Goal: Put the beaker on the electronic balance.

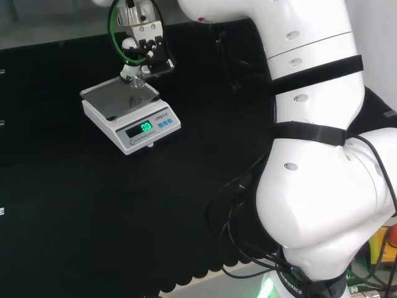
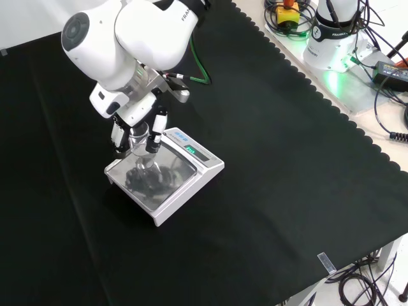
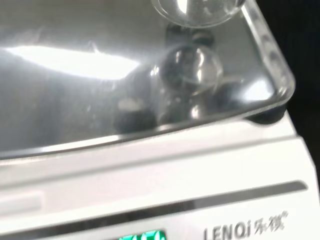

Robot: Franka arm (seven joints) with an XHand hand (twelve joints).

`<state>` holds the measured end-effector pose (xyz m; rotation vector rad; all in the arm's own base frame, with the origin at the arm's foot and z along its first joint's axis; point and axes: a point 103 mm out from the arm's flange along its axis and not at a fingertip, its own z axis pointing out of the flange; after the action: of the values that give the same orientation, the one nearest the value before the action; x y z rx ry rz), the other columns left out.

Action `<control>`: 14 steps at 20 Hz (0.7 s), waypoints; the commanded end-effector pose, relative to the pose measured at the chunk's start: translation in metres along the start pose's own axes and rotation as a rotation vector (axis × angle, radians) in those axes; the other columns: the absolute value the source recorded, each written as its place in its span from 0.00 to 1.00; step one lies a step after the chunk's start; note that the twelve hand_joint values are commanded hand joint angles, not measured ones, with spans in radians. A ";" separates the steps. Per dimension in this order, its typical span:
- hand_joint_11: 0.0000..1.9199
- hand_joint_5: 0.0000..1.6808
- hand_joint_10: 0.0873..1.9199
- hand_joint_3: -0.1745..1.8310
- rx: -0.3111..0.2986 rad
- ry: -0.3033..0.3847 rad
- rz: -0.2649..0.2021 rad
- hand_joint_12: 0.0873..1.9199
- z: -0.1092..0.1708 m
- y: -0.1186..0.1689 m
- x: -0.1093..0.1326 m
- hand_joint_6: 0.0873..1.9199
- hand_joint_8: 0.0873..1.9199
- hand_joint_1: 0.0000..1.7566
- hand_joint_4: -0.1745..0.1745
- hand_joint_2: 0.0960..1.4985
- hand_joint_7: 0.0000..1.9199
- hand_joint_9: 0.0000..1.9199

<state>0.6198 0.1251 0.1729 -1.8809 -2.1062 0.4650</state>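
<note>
A white electronic balance [image 1: 131, 118] with a shiny steel pan [image 2: 153, 180] and a lit green display stands on the black cloth. The black and white hand [image 1: 144, 45] hangs over the pan's far side, its fingers curled round a small clear glass beaker [image 2: 141, 148]. In the front view the beaker's base sits at or just above the pan; I cannot tell whether it touches. In the wrist view the beaker's round base [image 3: 197, 11] hovers close over the pan [image 3: 75, 100], and its reflection shows in the steel.
The arm's big white links [image 1: 310, 155] stand at the right of the head view. Cables and a power unit [image 2: 331, 44] lie beyond the cloth's scalloped edge in the front view. Bare black cloth surrounds the balance.
</note>
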 end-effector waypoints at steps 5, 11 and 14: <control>0.77 0.28 0.17 0.00 0.052 0.011 -0.055 0.39 0.034 -0.005 0.026 0.02 0.38 0.61 0.00 0.74 0.39 0.74; 0.60 0.25 0.25 0.00 0.043 0.006 -0.071 0.49 0.037 -0.007 0.035 0.00 0.41 0.57 0.00 0.73 0.28 0.57; 0.44 0.20 0.35 0.00 0.022 -0.011 -0.075 0.59 0.023 -0.013 0.036 0.00 0.42 0.51 0.00 0.70 0.16 0.37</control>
<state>0.5968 0.1524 0.1442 -1.7860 -2.1246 0.4878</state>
